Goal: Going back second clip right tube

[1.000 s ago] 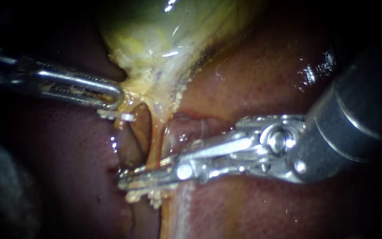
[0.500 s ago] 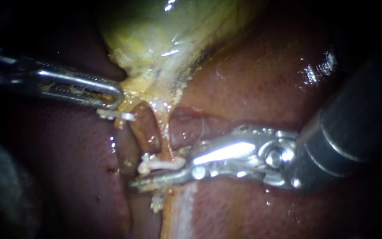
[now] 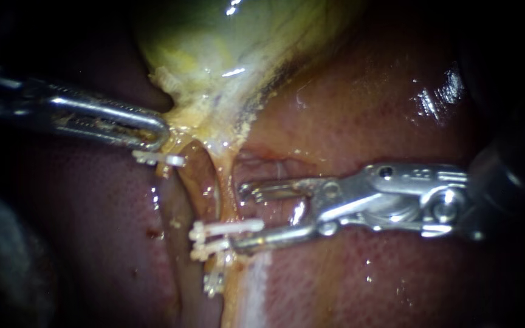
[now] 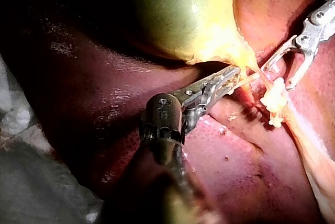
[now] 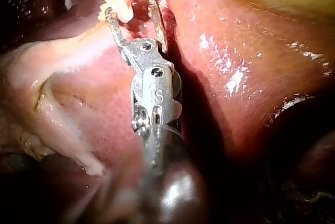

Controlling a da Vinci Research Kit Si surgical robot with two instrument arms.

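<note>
White clips are sitting on the right tube. The right instrument pincer is gaping wide, its lower half just beside them. I'm judging snag risk: any sideways drift could be dragging a clip off. The left instrument pincer is clamping the gallbladder neck.

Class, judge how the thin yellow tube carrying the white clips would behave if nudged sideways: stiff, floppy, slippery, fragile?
Probably floppy: the tube is a thin strand, seemingly straight only because it is stretched below the gallbladder. Likely slippery: it glistens wet. Possibly fragile: it is slender, and the clips pinch it.
</note>
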